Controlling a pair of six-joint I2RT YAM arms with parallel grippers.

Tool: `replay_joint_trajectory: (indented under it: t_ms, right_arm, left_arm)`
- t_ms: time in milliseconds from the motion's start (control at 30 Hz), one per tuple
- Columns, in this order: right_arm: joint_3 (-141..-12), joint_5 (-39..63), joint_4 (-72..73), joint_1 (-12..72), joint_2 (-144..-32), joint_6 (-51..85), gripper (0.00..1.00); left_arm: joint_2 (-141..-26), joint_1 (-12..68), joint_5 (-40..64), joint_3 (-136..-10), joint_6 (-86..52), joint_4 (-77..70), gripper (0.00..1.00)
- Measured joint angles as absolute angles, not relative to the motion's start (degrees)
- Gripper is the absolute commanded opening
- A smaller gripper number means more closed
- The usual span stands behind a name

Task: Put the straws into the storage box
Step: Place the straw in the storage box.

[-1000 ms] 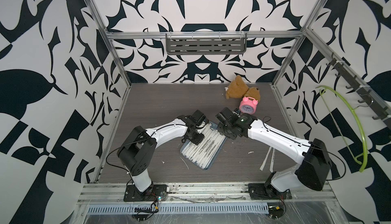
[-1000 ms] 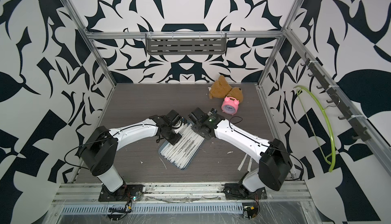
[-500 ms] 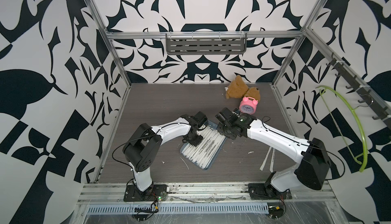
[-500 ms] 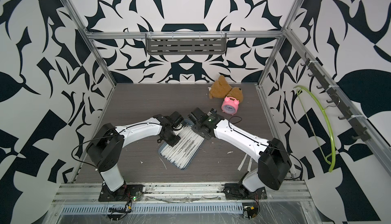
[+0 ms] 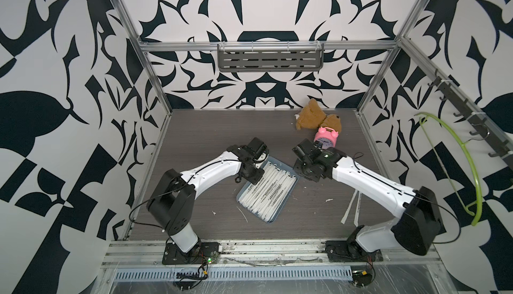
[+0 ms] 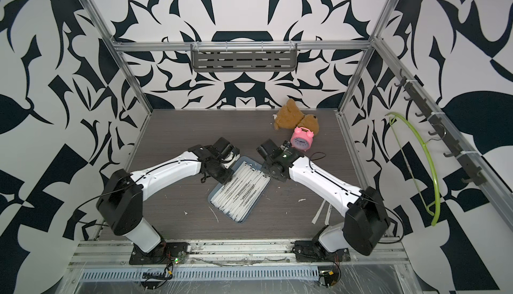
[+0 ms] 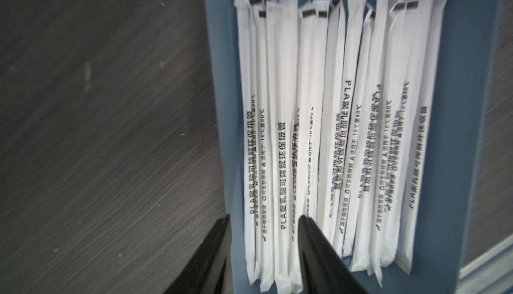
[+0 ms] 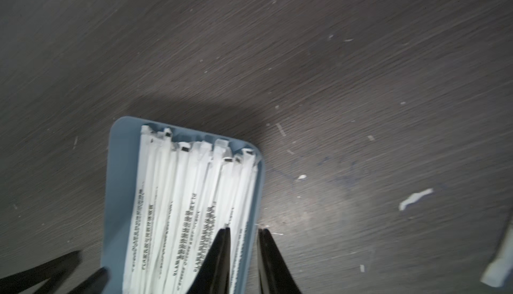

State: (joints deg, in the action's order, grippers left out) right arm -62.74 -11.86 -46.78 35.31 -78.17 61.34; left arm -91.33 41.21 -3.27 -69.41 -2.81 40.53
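The blue-grey storage box (image 5: 270, 221) (image 6: 241, 221) lies askew mid-table, filled with several white paper-wrapped straws (image 5: 266, 192) (image 6: 240, 192) side by side. My left gripper (image 5: 251, 178) (image 7: 264, 217) stands open at the box's far left end, one finger outside the rim (image 7: 222, 140) and the other over the straws (image 7: 333, 112). My right gripper (image 5: 298, 174) (image 8: 244, 228) straddles the box's right rim (image 8: 256, 195) near the far corner and is partly open, its inner finger lying on the straws (image 8: 188, 195). Two more straws (image 5: 351, 206) (image 6: 322, 209) lie on the table beside the right arm.
A brown teddy bear (image 5: 311, 117) and a pink alarm clock (image 5: 326, 137) sit at the back right, close behind my right wrist. A grey slotted shelf (image 5: 270, 59) hangs on the back wall, a green hanger (image 5: 472, 167) on the right wall. White scraps and a thin sliver (image 5: 243, 213) litter the table.
My left gripper has opened over the box's far left end and its wrist has shifted slightly. The right arm has moved slightly to the right, and the box has stayed where it was.
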Motion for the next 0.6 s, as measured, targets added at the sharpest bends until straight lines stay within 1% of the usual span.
replay_joint_trajectory:
  t_ms: [133,167,233,267,300,400,500,600]
  right_arm:
    - [-57.4,-8.9,-49.0,24.2,-71.3,54.6,0.27]
    - [-55.9,-8.0,-49.7,20.6,-69.7,52.7,0.3]
    - [-53.3,-6.1,-50.7,13.6,-67.4,49.5,0.36]
    - [-52.1,-5.0,-51.2,9.7,-66.5,47.8,0.42]
    - [-51.2,-3.8,-51.6,6.1,-65.9,46.2,0.46]
    - [-49.7,-2.5,-52.8,-3.0,-65.7,42.6,0.51]
    - [-47.8,-4.1,-52.1,-8.8,-64.2,40.6,0.58]
    - [-46.0,-6.3,-52.1,-12.6,-61.6,39.5,0.6]
  left_arm:
    - [-81.2,39.2,-7.5,-64.2,-4.4,33.1,0.77]
    - [-78.7,38.9,-9.3,-62.2,-5.1,31.1,0.8]
    - [-74.7,38.8,-12.5,-58.2,-6.5,27.6,0.82]
    - [-73.3,38.7,-14.0,-56.3,-7.2,26.2,0.83]
    - [-72.3,38.5,-15.5,-54.6,-7.8,24.9,0.84]
    - [-70.6,37.6,-18.8,-51.3,-9.2,22.7,0.84]
    - [-69.6,36.7,-21.5,-49.7,-9.9,20.4,0.84]
    - [-68.4,35.8,-23.0,-48.3,-10.8,18.1,0.84]
